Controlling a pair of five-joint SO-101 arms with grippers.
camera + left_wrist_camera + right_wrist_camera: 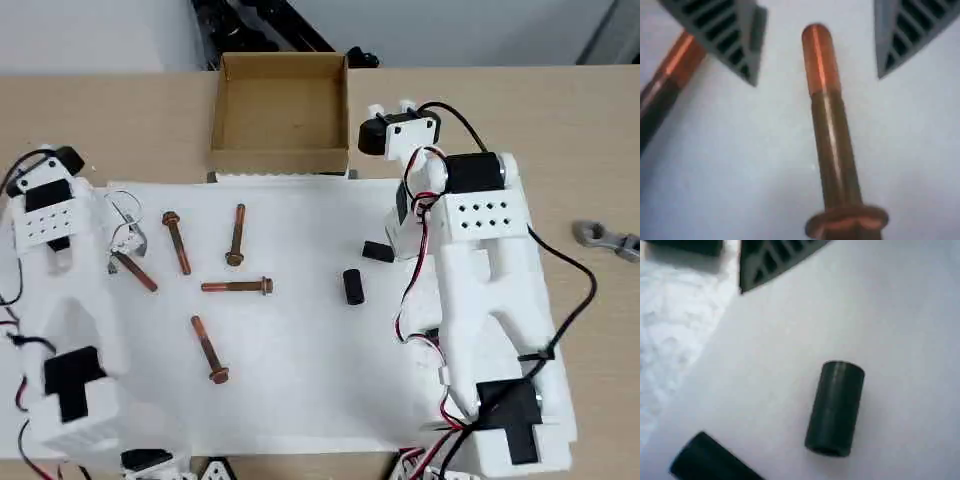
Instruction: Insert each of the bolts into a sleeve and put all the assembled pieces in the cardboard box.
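Copper-coloured flanged bolts (237, 286) lie loose, one bolt (832, 140) between the left arm's wide-spread grey fingers (735, 35). Short black sleeves (352, 287), well apart from those fingers, sit unfilled and the brown cardboard box (280, 158) is empty: nothing looks assembled yet.

Bright, even overhead light leaves only faint, soft shadows on the white sheet (300, 370), with a glossy highlight streaking the copper bolt (832, 145).

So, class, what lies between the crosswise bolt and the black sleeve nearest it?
Nothing: the high view shows bare white sheet between bolt and sleeve.
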